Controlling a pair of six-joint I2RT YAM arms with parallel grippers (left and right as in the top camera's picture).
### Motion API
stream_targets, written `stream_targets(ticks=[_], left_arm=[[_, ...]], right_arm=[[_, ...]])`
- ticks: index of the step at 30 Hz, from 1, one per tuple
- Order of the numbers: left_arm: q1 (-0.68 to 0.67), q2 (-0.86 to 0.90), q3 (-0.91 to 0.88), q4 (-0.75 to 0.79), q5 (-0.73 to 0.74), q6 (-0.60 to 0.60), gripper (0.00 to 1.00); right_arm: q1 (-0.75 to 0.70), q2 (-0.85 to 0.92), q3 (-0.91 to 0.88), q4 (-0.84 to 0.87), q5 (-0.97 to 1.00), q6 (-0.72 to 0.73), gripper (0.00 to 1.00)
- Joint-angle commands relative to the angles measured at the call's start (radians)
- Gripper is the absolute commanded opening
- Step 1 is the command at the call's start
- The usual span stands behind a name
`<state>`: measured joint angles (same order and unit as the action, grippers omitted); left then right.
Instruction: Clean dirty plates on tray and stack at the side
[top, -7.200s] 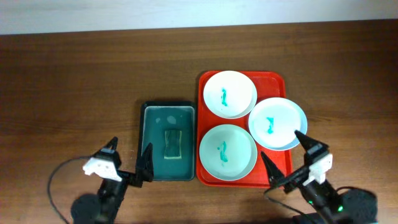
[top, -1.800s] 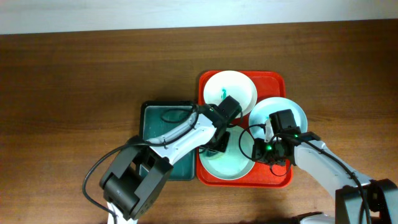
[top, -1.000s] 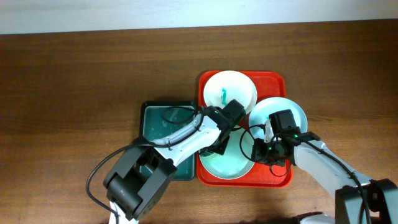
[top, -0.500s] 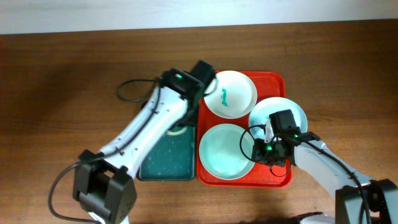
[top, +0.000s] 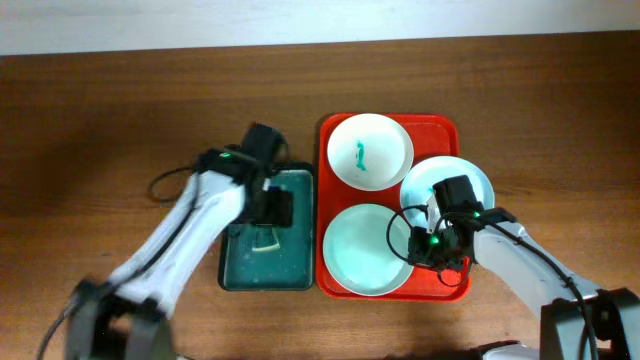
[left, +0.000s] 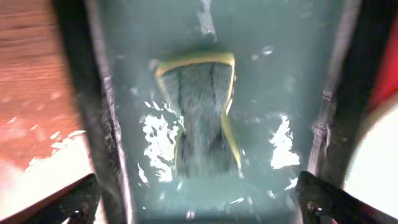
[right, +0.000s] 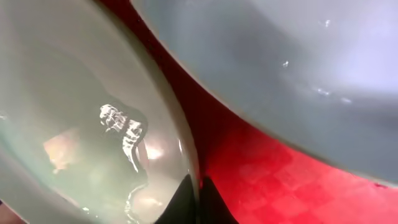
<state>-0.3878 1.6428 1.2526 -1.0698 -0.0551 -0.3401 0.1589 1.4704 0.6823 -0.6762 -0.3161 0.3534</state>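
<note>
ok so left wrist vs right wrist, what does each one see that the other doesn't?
Left wrist only: the sponge lying in the wet green basin, the left gripper open above it, wood table beside the basin. Right wrist only: the right gripper pinched on the rim of the pale green plate, the pale blue plate beside it. Both: the red tray.
</note>
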Motion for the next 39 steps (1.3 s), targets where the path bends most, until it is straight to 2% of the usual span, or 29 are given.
stream_targets(ticks=[1, 4, 7, 11, 13, 16, 20, 24, 29, 32, 36, 39], left_arm=[[0.103, -0.268, 0.007, -0.045, 0.015, 0.005, 0.99], [0.188, -0.434, 0.007, -0.066, 0.01, 0.005, 0.99], [0.214, -0.537, 0.007, -0.069, 0.01, 0.005, 0.99], [0.214, -0.562, 0.007, -0.078, 0.011, 0.004, 0.99], [0.214, -0.562, 0.007, -0.077, 0.011, 0.005, 1.0], [0.214, -0.562, 0.007, -0.077, 0.011, 0.004, 0.99], [0.214, -0.562, 0.007, -0.077, 0.011, 0.005, 0.99], [0.214, -0.562, 0.007, -0.078, 0.011, 0.005, 0.99], [0.214, -0.559, 0.007, -0.079, 0.011, 0.005, 0.99], [0.214, -0.559, 0.007, -0.079, 0.011, 0.005, 0.99], [0.214, -0.559, 0.007, -0.079, 0.011, 0.005, 0.99], [0.214, -0.559, 0.007, -0.079, 0.011, 0.005, 0.99]], right_arm=[[-0.002, -0.045, 0.206, -0.192, -0.03, -0.031, 0.04], [0.008, -0.045, 0.412, -0.346, -0.063, -0.031, 0.04], [0.101, -0.043, 0.462, -0.276, -0.053, 0.035, 0.04], [0.318, 0.022, 0.462, -0.126, 0.146, 0.173, 0.04], [0.408, 0.071, 0.462, -0.047, 0.235, 0.185, 0.04], [0.528, 0.14, 0.462, 0.04, 0.474, 0.187, 0.04], [0.665, 0.087, 0.476, 0.024, 0.782, 0.186, 0.04], [0.801, 0.036, 0.488, 0.023, 1.07, 0.098, 0.04], [0.938, 0.027, 0.5, 0.027, 1.397, 0.088, 0.04], [0.959, 0.027, 0.502, 0.04, 1.427, 0.037, 0.04], [0.994, 0.027, 0.502, 0.147, 1.44, -0.089, 0.04], [0.994, 0.027, 0.502, 0.18, 1.462, -0.092, 0.04]])
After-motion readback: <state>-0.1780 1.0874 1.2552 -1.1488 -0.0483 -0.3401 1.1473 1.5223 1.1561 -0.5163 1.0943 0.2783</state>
